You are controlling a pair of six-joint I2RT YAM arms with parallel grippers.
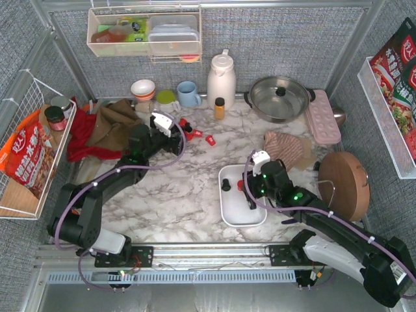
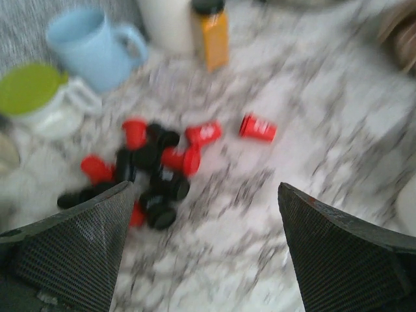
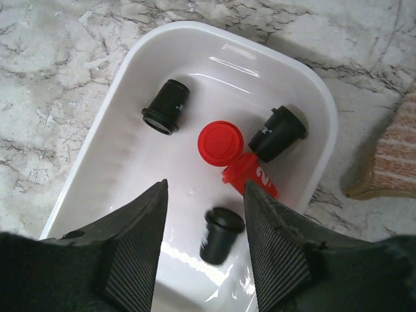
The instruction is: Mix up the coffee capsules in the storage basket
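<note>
The shallow white plastic basket [image 3: 123, 156] is glossy, with bright highlights. Its 3 black plastic capsules [image 3: 166, 107] look matt; the 2 red plastic capsules have a slight sheen. The marble-patterned tabletop [image 3: 58, 78] is smooth. The right gripper [image 3: 206, 187] has finely ridged black finger pads [image 3: 136, 260]. The round steel pot [image 1: 279, 97] shines.

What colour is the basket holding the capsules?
Plain glossy white basket; the right wrist view shows it best.
</note>
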